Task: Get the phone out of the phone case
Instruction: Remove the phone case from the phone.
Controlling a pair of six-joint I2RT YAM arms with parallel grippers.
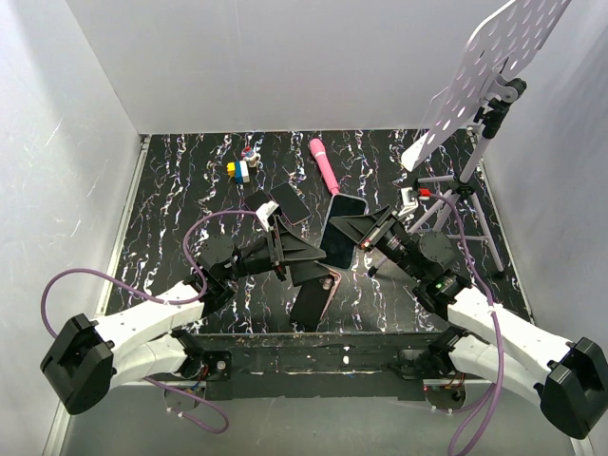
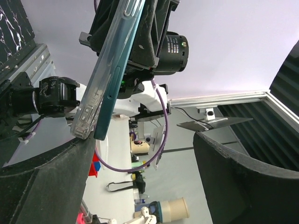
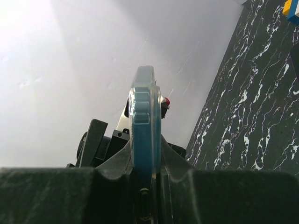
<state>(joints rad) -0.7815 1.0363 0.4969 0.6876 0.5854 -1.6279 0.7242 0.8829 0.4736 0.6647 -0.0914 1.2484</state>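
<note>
My right gripper (image 1: 355,234) is shut on a long side of a dark teal phone (image 1: 342,230) that sits in a pale translucent case (image 1: 348,199), held tilted above the table. In the right wrist view the phone (image 3: 142,126) stands edge-on, clamped in the gripper (image 3: 147,156). My left gripper (image 1: 318,258) is open right beside it. In the left wrist view (image 2: 145,186) the cased phone (image 2: 112,84) hangs over the left finger (image 2: 51,182), its lower corner touching it, with the case (image 2: 91,100) on the outer side.
A dark slab with a pink rim (image 1: 315,293) lies near the front edge. Two bare black phones (image 1: 290,201) (image 1: 258,201), a pink wand (image 1: 323,163) and coloured blocks (image 1: 239,169) lie further back. A tripod (image 1: 470,195) with a perforated plate (image 1: 494,57) stands at the right.
</note>
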